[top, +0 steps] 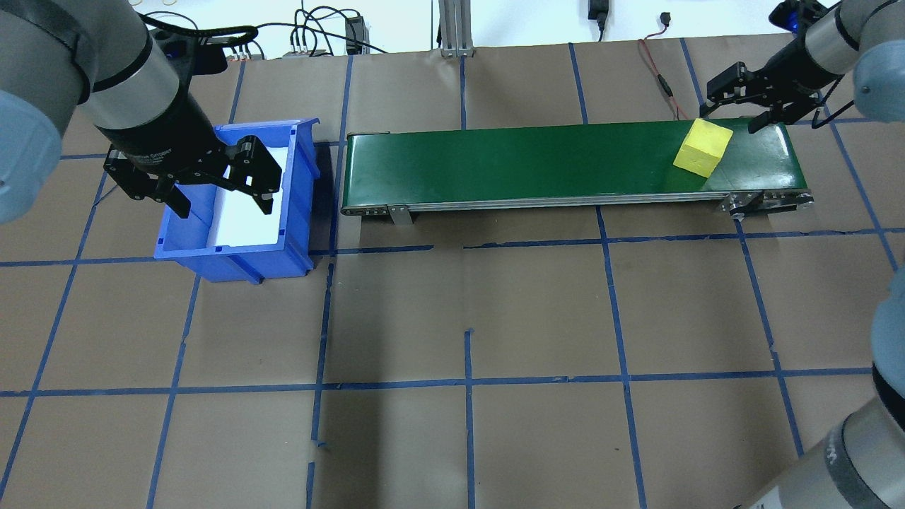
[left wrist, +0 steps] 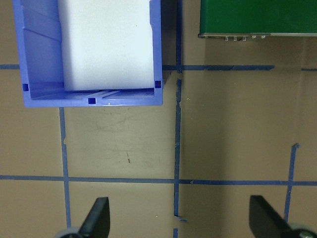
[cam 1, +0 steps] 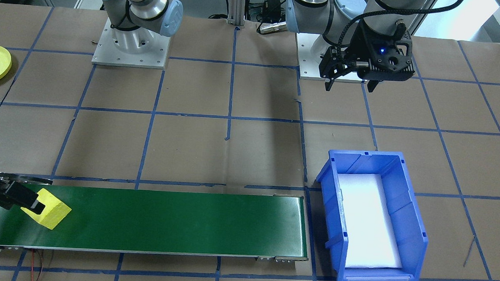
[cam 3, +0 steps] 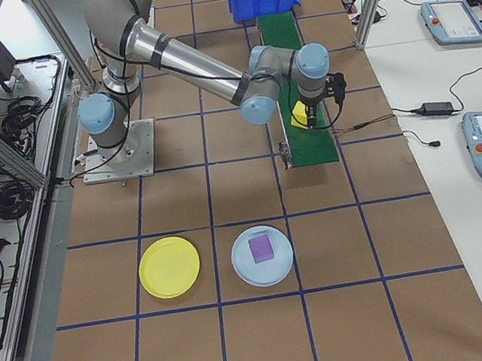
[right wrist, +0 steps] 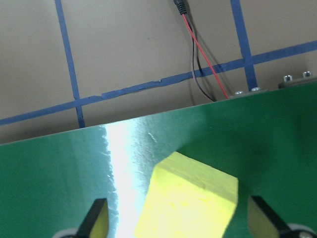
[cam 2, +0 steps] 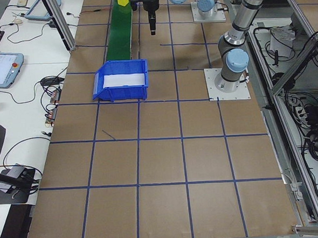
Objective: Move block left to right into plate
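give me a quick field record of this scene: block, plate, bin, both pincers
block: yellow foam cube on the green conveyor belt, at its end on the robot's right
plate: round yellow plastic plate, empty, on the table apart from the belt
bin: blue plastic bin with a white liner, off the belt's other end
right pincer: open, hovering above the cube, not closed on it
left pincer: open, empty, raised near the bin

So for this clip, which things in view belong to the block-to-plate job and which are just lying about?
Job:
yellow block on the green conveyor
yellow plate
right end effector, open, at the block

Lying about:
blue bin with white foam
light blue plate holding a purple cube
left end effector, open, above the table beside the bin
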Tool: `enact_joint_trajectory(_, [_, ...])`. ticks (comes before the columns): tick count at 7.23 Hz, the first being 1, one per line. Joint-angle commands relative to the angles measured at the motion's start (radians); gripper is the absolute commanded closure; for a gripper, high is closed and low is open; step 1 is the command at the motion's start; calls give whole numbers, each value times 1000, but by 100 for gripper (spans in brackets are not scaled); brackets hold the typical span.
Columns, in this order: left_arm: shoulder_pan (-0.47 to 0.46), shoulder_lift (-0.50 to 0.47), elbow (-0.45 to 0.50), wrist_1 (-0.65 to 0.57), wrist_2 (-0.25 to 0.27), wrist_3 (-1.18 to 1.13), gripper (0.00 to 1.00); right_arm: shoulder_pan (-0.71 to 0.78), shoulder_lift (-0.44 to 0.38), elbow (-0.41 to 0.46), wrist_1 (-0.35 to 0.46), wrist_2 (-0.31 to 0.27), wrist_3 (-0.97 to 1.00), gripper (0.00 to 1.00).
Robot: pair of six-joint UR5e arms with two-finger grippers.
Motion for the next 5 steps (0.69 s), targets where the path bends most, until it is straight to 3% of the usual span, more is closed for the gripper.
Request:
enact_joint_trajectory(1, [0, -4, -2, 0, -5, -6, 0, 14, 55, -5, -64, 11, 61, 0])
enact_joint_trajectory(3, [0, -5, -2, 0, -5, -1, 0, 13, 61, -33, -71, -22, 51, 0])
enact_joint_trajectory(5, [1, -7, -4, 0, -5, 2, 0, 5, 26, -114, 22, -64, 42, 0])
